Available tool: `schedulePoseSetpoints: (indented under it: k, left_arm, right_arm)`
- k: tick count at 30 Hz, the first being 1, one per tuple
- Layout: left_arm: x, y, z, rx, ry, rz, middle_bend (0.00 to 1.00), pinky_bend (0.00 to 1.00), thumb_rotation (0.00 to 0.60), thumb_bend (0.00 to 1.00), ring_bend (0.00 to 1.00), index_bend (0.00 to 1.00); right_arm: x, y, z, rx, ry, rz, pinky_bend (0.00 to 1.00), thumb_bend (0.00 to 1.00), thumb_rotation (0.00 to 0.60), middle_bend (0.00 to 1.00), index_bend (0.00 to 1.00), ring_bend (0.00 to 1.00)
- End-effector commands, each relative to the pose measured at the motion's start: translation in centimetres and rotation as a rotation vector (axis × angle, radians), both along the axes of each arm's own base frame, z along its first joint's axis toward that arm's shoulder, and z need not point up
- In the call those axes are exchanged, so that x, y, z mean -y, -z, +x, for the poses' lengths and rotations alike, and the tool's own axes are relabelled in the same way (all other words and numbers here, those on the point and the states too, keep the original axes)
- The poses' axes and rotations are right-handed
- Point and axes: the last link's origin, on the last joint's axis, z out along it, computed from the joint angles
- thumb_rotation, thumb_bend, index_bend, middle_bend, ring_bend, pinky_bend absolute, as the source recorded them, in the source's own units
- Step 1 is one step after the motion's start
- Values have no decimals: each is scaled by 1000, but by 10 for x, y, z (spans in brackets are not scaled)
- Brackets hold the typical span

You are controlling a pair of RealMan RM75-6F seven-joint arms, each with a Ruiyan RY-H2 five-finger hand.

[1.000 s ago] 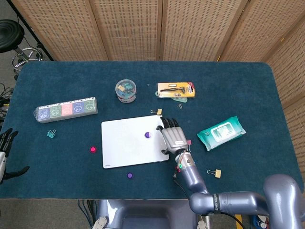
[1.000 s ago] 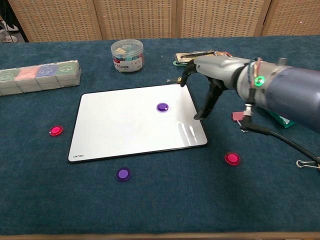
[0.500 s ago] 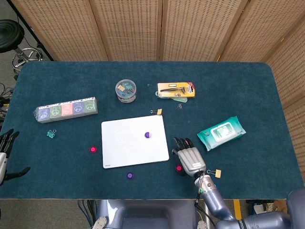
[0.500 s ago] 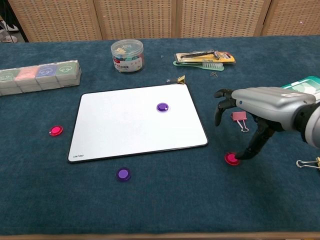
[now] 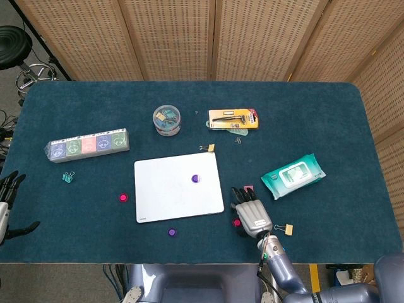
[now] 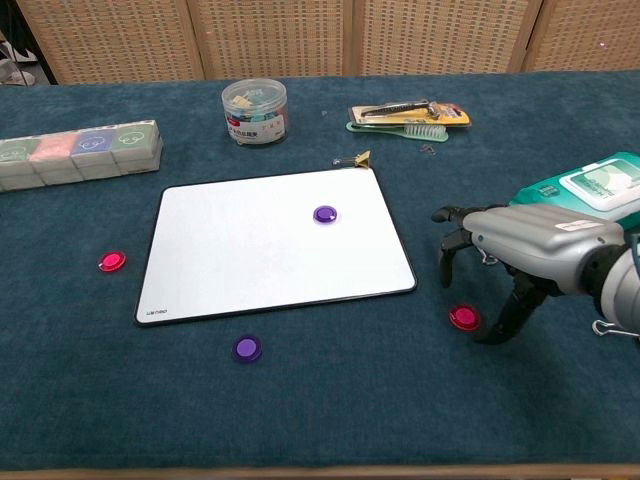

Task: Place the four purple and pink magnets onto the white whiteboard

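The white whiteboard (image 5: 170, 196) (image 6: 250, 260) lies flat mid-table with one purple magnet (image 5: 196, 178) (image 6: 324, 214) on it. A pink magnet (image 5: 122, 197) (image 6: 112, 261) lies on the cloth left of the board. A second purple magnet (image 5: 172, 231) (image 6: 246, 348) lies off its front edge. Another pink magnet (image 5: 237, 222) (image 6: 463, 318) lies off the board's front right corner. My right hand (image 5: 252, 214) (image 6: 515, 245) hovers right beside this magnet, fingers spread and curved down, holding nothing. My left hand (image 5: 7, 201) hovers at the table's left edge, empty, fingers apart.
A clear jar of clips (image 5: 166, 118), a long pastel box (image 5: 88, 145), a toothbrush pack (image 5: 233, 118) and a wet-wipes pack (image 5: 293, 175) stand around the board. Binder clips lie at the board's far corner (image 5: 206, 148), by the right hand (image 5: 285, 228) and left (image 5: 67, 177).
My right hand pulled back from the board's right edge toward the front right and now sits lower beside the pink magnet. The magnets have not moved.
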Motion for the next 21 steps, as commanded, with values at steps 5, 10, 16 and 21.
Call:
schedulePoseSetpoints:
  k: [5,10,16,21]
  left_arm:
    - [0,1,0,-1,-2,-3,0,0,600,0,0,0]
    - [0,1,0,0,-2,-1,0,0,600,0,0,0]
    - [0,0,0,2,-2,-1,0,0,600,0,0,0]
    - [0,0,0,0,-3,-2,0,0,600,0,0,0]
  right_arm:
    - [2,3,-2,-7,10,1,0,227,600,0,420,0]
    - [2,6,-5,-14,19,8,0,250,600,0,445,0]
    - [3,8,-9,-20,31,8,0,290,600,0,459,0]
    - [4,9,-12,-26,38,10,0,299,600,0,465,0]
